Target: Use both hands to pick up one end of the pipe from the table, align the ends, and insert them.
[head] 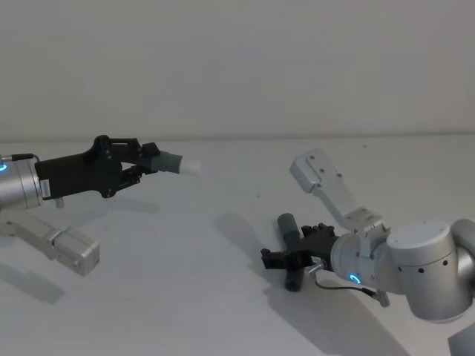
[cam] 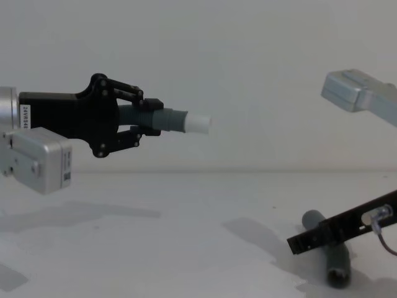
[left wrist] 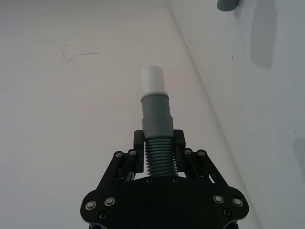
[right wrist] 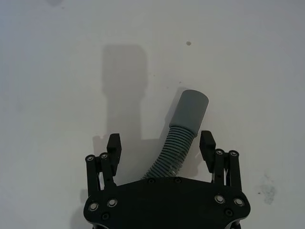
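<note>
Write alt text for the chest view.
The left gripper holds the shorter pipe piece roughly level in the air, its white tip pointing toward the robot's right. Low at the right, the right gripper is down over the longer piece, which lies on the white table.

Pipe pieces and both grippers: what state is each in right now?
Left gripper: shut on the short pipe piece, raised above the table.
Short pipe piece: held in the air, white tip pointing toward the robot's right, not plugged in.
Right gripper: open, low, fingers either side of the long pipe piece, not gripping.
Long pipe piece: lying on the table, collar end free.
</note>
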Robot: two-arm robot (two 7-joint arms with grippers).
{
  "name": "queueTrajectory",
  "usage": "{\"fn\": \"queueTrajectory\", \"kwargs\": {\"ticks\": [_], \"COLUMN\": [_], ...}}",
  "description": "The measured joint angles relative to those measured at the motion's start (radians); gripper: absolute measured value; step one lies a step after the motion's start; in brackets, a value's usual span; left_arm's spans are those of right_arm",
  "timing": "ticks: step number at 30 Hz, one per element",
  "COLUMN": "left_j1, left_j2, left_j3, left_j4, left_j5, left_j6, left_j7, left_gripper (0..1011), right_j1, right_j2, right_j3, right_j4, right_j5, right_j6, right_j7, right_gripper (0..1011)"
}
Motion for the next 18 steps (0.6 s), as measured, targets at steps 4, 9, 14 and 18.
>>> {"fn": "queueTrajectory", "kwargs": {"ticks": [4, 9, 14, 18], "left_j1": [0.000, 0.000, 0.000, 0.000], "left_j2": [0.000, 0.000, 0.000, 0.000], "left_j3": [0.000, 0.000, 0.000, 0.000], "left_j4": [0.000, 0.000, 0.000, 0.000], "left_j5": [0.000, 0.000, 0.000, 0.000], "left_j6": [0.000, 0.000, 0.000, 0.000], "left_j7": [0.000, 0.000, 0.000, 0.000], "left_gripper": [325, 325, 325, 325], "right_j1": [-0.002, -0.003, -0.004, -0.005], "right_j2": [-0.003, -0.005, -0.007, -0.008], "right_j3": [0.004, 0.008, 0.010, 0.012], "right_j4": [0.002, 0.004, 0.006, 0.007], "right_j5": [0.002, 0.004, 0.005, 0.007], "right_j6": [0.001, 0.001, 0.001, 0.002], "right_j7": [0.002, 0.003, 0.005, 0.006], "right_gripper": [963, 862, 717, 577]}}
